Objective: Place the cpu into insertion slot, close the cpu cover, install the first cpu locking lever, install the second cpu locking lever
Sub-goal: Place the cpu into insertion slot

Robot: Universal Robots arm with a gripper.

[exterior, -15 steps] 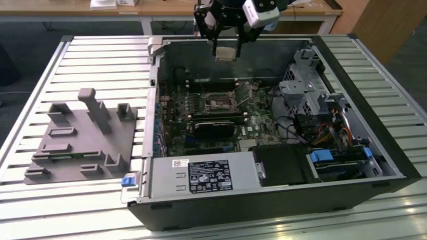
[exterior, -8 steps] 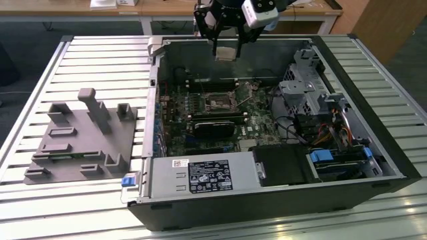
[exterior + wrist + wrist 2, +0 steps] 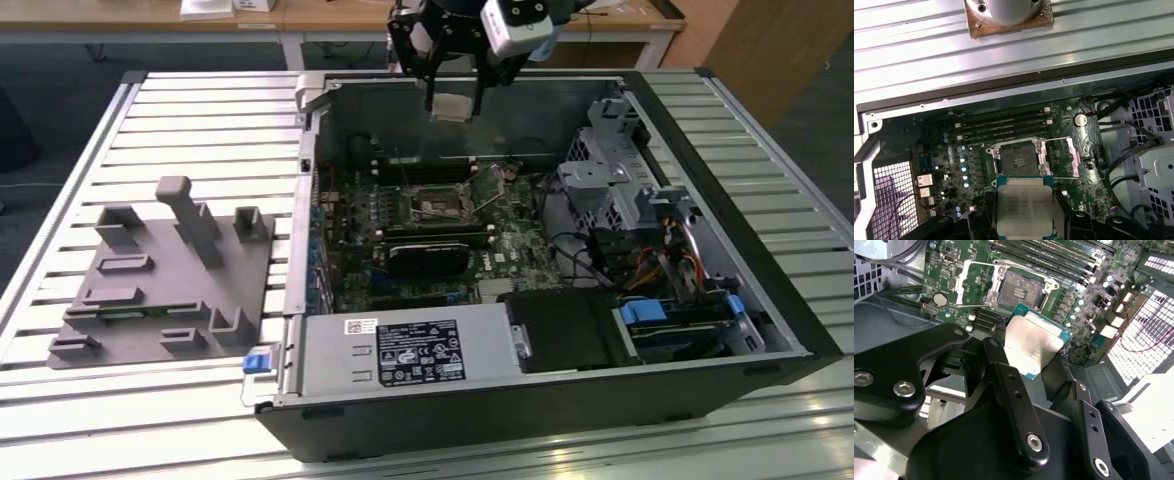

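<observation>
My gripper (image 3: 451,98) hangs above the open computer case (image 3: 561,390), near its far wall, shut on the cpu (image 3: 451,108). The cpu is a flat square chip with a pale silver top, seen in both wrist views (image 3: 1034,342) (image 3: 1024,207) between the black fingers (image 3: 999,365). The insertion slot (image 3: 437,208) lies bare on the green motherboard, below the chip and apart from it (image 3: 1017,290) (image 3: 1016,160). The cpu cover (image 3: 970,284) (image 3: 1056,157) is flipped open beside the slot. Thin metal locking levers (image 3: 1021,262) stand loose at the slot's edges.
A black graphics card (image 3: 427,255) sits just in front of the socket, long memory slots (image 3: 1004,125) behind it. A drive cage (image 3: 614,190) and cables fill the case's right side, a power supply (image 3: 400,352) its front. A grey fixture block (image 3: 160,280) lies on the slatted table (image 3: 134,420).
</observation>
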